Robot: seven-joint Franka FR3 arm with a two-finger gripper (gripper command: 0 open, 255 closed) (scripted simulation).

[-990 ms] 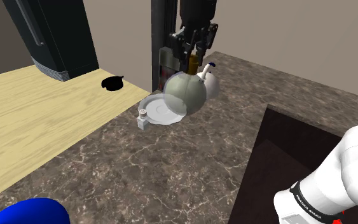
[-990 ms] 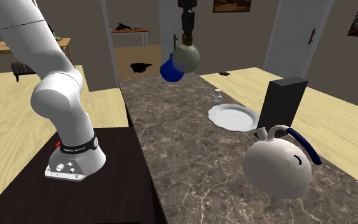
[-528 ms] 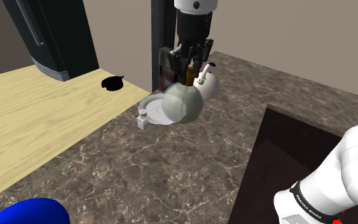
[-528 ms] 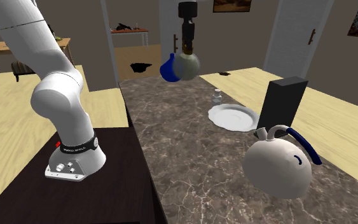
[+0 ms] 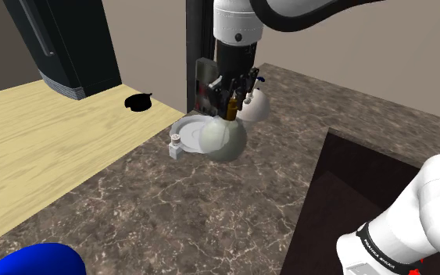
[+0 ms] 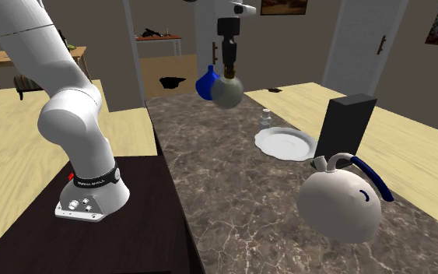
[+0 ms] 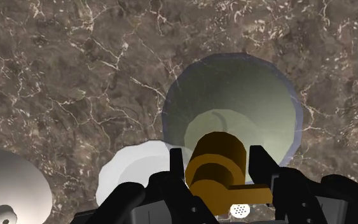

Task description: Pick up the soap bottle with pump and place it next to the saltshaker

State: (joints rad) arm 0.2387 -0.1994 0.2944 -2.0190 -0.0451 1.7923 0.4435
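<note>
In the shoulder view, a blue rounded object (image 5: 30, 262) lies nearest, at the corner of the dark veined marble table (image 5: 171, 203); farther on, the all-black gripper (image 5: 232, 95) is clamped on the amber pump (image 5: 232, 108) of the round, translucent grey-green soap bottle (image 5: 224, 139), which hangs above the table near the small white saltshaker (image 5: 176, 143) and the white plate (image 5: 188, 133); beyond stand a white kettle (image 5: 255, 105) and a black box (image 5: 203, 84).

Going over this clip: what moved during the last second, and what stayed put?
The black gripper, shut on the gold pump of the round grey-green soap bottle, came down, carrying the bottle lower toward the dark marble counter, close by the white plate and small saltshaker. Nothing was let go. Plate, saltshaker and white kettle stayed where they were.
</note>
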